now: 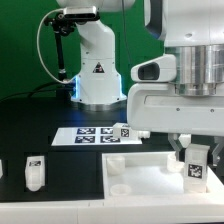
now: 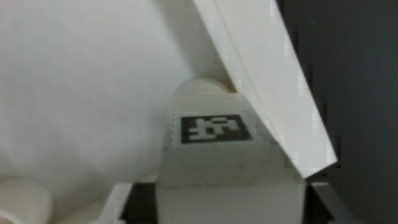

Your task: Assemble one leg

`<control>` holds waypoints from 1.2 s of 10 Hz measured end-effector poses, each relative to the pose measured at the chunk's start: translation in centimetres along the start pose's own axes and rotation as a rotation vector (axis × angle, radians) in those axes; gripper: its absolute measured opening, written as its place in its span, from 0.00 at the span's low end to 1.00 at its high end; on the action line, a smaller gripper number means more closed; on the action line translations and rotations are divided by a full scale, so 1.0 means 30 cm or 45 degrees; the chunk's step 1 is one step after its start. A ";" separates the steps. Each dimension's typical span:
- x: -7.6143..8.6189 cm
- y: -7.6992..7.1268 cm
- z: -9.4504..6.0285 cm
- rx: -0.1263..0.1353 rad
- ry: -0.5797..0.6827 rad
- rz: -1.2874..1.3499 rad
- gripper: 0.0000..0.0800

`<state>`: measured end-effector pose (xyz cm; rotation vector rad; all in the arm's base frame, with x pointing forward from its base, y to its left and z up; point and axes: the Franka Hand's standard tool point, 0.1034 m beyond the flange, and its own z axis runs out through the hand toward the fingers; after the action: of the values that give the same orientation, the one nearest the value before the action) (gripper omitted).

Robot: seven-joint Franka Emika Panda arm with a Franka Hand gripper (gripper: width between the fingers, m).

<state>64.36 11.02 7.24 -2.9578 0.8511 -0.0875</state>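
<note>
My gripper (image 1: pixel 196 160) is shut on a white leg (image 1: pixel 197 168) with a black marker tag, and holds it upright over the corner of the white tabletop (image 1: pixel 140 178) at the exterior view's right. In the wrist view the leg (image 2: pixel 217 150) fills the space between my gripper's (image 2: pixel 222 208) dark fingers (image 2: pixel 141 200). The tabletop (image 2: pixel 89 90) lies below it, with its raised edge (image 2: pixel 267 80) running diagonally. I cannot tell whether the leg touches the tabletop. A second white leg (image 1: pixel 35 172) lies on the black table at the exterior view's left.
The marker board (image 1: pixel 95 134) lies behind the tabletop. The arm's white base (image 1: pixel 95 65) stands at the back centre. The tabletop has a round corner hole (image 1: pixel 118 186) near its front left.
</note>
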 end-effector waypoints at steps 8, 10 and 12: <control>0.003 0.016 -0.002 0.051 -0.143 1.461 0.36; 0.002 0.012 -0.002 0.048 -0.149 1.654 0.36; 0.003 0.013 -0.002 0.046 -0.149 1.690 0.36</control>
<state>64.22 10.64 7.29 -1.7590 2.4207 0.1338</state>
